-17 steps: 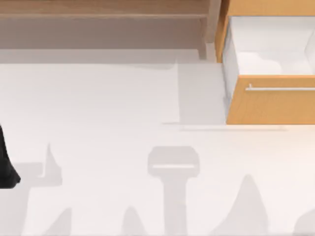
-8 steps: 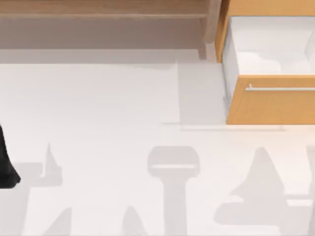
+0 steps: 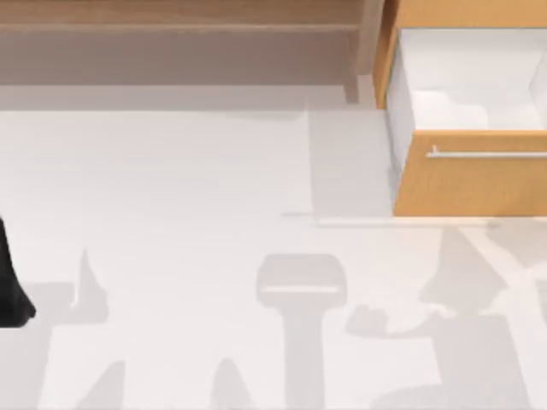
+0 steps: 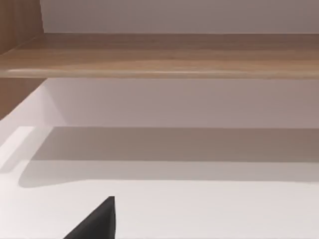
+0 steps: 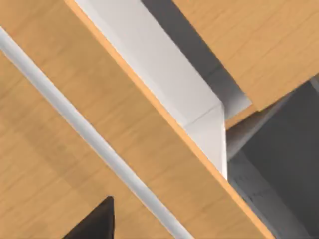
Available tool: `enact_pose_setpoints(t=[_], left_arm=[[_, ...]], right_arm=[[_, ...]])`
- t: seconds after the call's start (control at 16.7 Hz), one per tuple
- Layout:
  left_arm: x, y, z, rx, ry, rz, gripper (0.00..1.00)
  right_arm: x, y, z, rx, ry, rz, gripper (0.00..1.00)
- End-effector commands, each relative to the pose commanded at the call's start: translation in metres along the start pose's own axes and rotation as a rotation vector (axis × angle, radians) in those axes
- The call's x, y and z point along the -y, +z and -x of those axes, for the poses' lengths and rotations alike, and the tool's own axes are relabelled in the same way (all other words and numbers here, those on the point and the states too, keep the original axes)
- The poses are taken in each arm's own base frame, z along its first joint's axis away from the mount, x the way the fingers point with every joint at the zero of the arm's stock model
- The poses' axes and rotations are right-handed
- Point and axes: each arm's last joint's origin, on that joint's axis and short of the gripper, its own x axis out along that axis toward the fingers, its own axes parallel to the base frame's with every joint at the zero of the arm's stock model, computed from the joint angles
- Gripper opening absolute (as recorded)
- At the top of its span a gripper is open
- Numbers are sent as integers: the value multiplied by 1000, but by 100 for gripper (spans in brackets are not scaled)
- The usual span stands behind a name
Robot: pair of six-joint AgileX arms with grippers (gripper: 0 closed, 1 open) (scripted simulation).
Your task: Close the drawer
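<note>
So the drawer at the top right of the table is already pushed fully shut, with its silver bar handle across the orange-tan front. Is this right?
Not quite. The drawer is pulled out, not shut: the top view shows its white inner walls exposed behind the front panel. The rest holds: it sits at the table's top right, and the silver bar handle runs across the orange-tan front.

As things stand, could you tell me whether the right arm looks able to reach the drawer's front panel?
Probably yes. The right wrist view looks closely at the drawer's orange-tan front panel and its silver bar handle, with nothing between. In the top view the table before the panel lies bare.
</note>
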Motion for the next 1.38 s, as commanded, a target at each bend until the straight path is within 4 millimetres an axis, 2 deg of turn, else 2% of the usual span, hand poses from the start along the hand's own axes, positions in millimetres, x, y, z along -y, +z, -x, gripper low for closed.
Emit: enact_pose_setpoints(t=[0.3,0.6,1.08,1.38], left_arm=[[0,0,0,0,0,0,100],[0,0,0,0,0,0,100],[0,0,0,0,0,0,100],[0,0,0,0,0,0,100]], right_arm=[[-53,24,-3,-1,-71,422,100],[-82,35,-3,-52,-139,669,100],[-86,35,-3,-69,-141,702,100],[-83,36,-22,-65,-146,701,100]])
